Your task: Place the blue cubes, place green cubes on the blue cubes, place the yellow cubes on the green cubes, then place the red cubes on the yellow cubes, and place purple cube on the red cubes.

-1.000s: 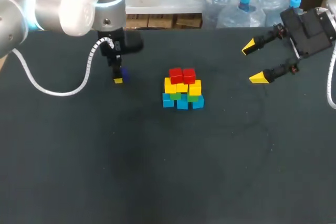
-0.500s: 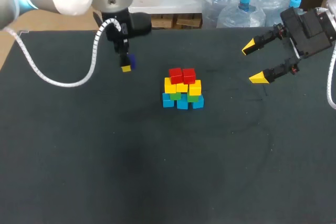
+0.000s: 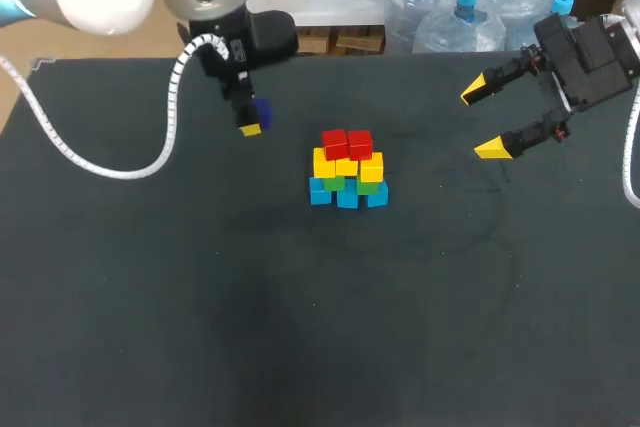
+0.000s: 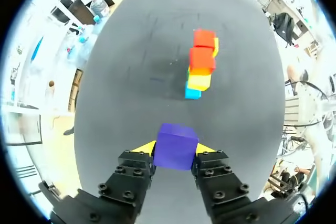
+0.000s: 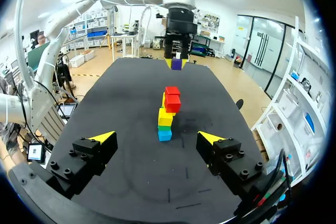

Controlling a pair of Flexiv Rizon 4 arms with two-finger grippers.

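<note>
Purple cube (image 4: 176, 146) tight between both fingers of left gripper (image 4: 175, 149); right gripper (image 5: 156, 137) wide apart, empty; green cubes (image 3: 367, 188) barely visible.

Overhead, the left end effector (image 3: 253, 124) hides most of the purple cube (image 3: 262, 110). Green cubes (image 3: 367, 188) barely show in the stack (image 3: 347, 169); the right arm (image 3: 590, 52) is cropped at 3 o'clock.
</note>
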